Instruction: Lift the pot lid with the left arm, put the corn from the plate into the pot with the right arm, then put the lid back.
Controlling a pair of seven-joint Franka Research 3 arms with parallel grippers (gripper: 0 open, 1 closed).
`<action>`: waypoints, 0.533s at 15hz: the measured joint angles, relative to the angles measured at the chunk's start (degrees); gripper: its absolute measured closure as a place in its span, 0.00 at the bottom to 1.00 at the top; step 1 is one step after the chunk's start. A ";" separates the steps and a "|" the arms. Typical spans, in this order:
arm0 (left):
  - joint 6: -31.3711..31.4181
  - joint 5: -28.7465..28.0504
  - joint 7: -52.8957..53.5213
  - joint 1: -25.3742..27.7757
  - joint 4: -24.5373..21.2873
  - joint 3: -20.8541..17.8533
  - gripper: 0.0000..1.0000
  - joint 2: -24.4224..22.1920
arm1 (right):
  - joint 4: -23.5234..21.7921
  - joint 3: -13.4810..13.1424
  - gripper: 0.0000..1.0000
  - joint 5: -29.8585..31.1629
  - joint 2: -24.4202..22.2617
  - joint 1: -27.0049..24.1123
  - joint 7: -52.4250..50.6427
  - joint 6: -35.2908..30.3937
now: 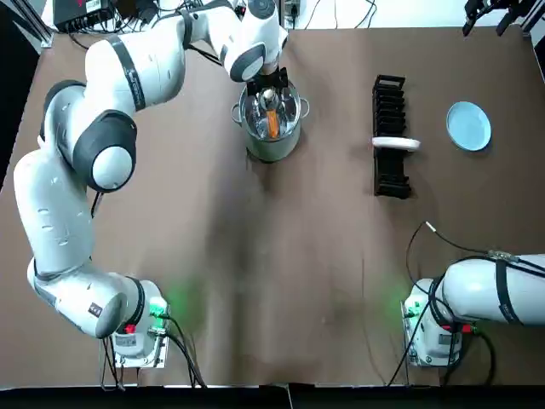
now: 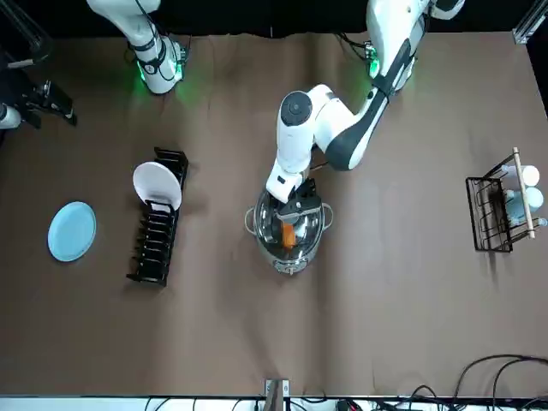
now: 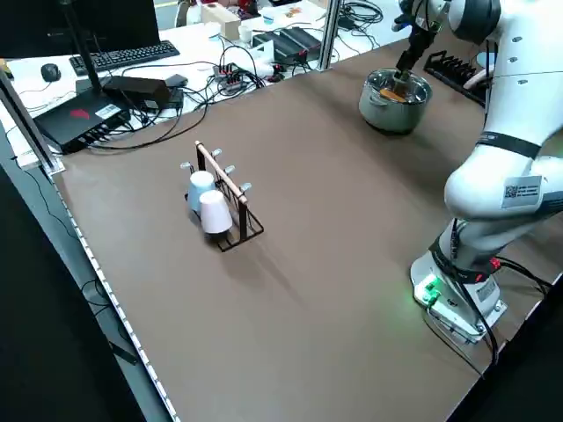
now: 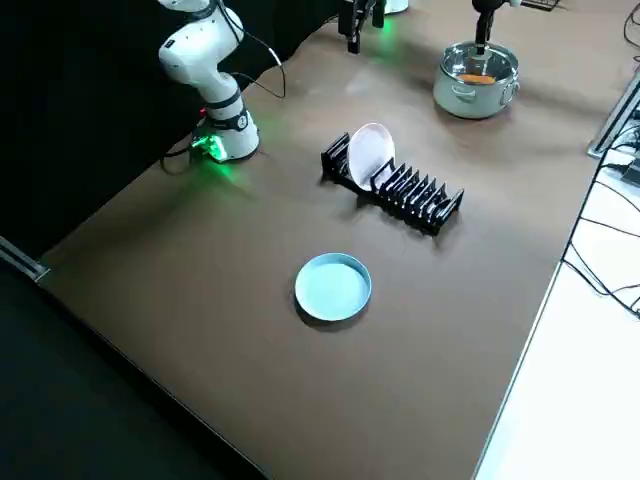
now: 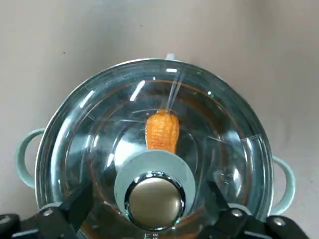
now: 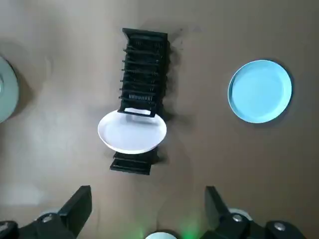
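The pot [image 1: 271, 145] is seen at the far side of the desk [image 1: 281, 273], about midway across its width, and its glass lid [image 5: 94, 134] is seated on the rim. Through the glass the corn [image 5: 161, 130] can be made out inside the pot, its long axis running roughly from the robot's near side toward the far side, as the top view gives it. The left gripper [image 5: 148, 203] is held directly over the lid, with the lid knob [image 5: 155, 195] between its jaws. The jaws are spread wide, one to each side of the knob, and no contact with it can be made out. The relation that matters is thus a vertical one: the knob lies straight below and between the jaws. A clean rise is therefore judged to be all that is called for, while a sideways drift could catch the knob and drag the lid off its seat. The blue plate [image 1: 468, 125] is found well apart on the right side, beyond the dish rack [image 1: 390, 102], and no corn is seen on it. The right gripper [image 6: 147, 196] is parked high over the far right of the desk, its jaws wide and holding nothing. With the corn in and the lid on, the task is judged to be all but finished.
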State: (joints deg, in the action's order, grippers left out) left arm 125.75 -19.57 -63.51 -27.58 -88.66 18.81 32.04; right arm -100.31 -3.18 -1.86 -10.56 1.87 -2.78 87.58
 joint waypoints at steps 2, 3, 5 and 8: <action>0.00 0.00 -0.30 0.21 0.25 -0.06 0.00 -0.09 | 0.00 -0.12 0.00 0.00 0.00 -0.39 0.12 0.87; -0.02 0.00 -0.36 0.50 0.42 -0.07 0.00 -0.25 | 0.00 -0.13 0.00 0.00 0.00 -0.89 0.13 1.30; -0.03 0.02 -0.43 2.01 0.97 -0.05 0.00 -1.07 | 0.00 -0.19 0.00 -0.01 0.00 -1.80 0.13 1.63; -5.49 0.29 4.48 8.08 1.40 1.55 0.00 -5.90 | 0.00 -0.05 0.00 -0.03 0.00 -2.03 0.13 1.72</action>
State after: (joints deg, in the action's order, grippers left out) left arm 120.26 -19.28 -59.03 -19.50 -87.26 20.36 26.14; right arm -100.31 -3.23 -1.89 -10.56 -0.16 -2.65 89.30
